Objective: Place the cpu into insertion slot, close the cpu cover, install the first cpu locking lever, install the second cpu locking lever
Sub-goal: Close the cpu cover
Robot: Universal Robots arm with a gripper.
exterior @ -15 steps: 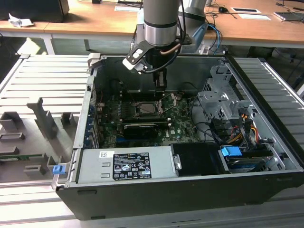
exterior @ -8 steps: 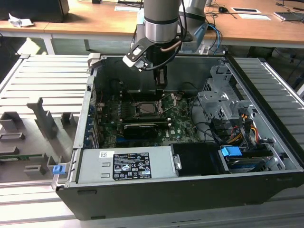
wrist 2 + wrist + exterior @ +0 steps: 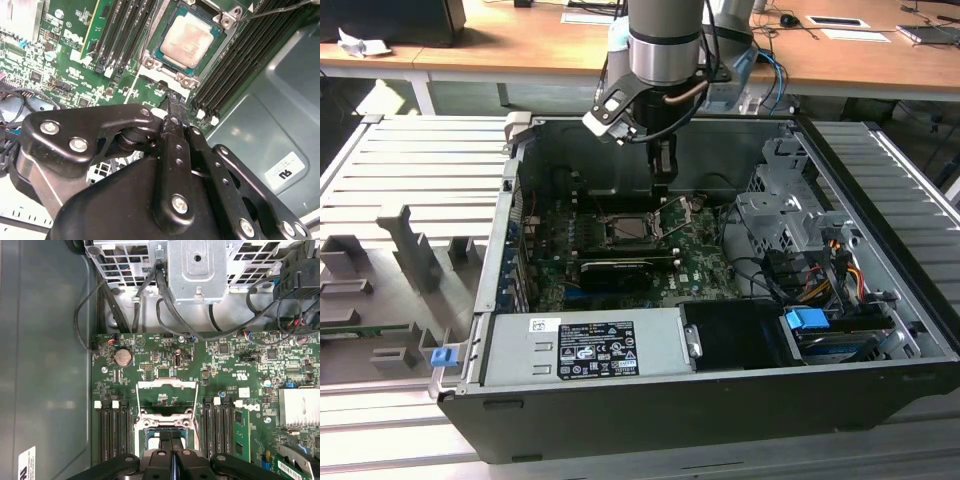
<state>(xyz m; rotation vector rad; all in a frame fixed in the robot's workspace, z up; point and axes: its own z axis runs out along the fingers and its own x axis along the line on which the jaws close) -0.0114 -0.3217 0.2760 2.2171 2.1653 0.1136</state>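
Pincer (image 3: 174, 100) hangs with its fingers pressed together on nothing, just beside the insertion slot (image 3: 150, 62) on the green motherboard (image 3: 65, 60). The cpu (image 3: 189, 39) lies flat inside the insertion slot, so placing looks done. The cpu cover (image 3: 167, 385) stands raised at the insertion slot's edge, not yet closed; both locking levers seemingly remain undone.

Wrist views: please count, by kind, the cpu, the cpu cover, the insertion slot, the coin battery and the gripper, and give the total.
cpu: 1
cpu cover: 1
insertion slot: 1
coin battery: 1
gripper: 1
Total: 5
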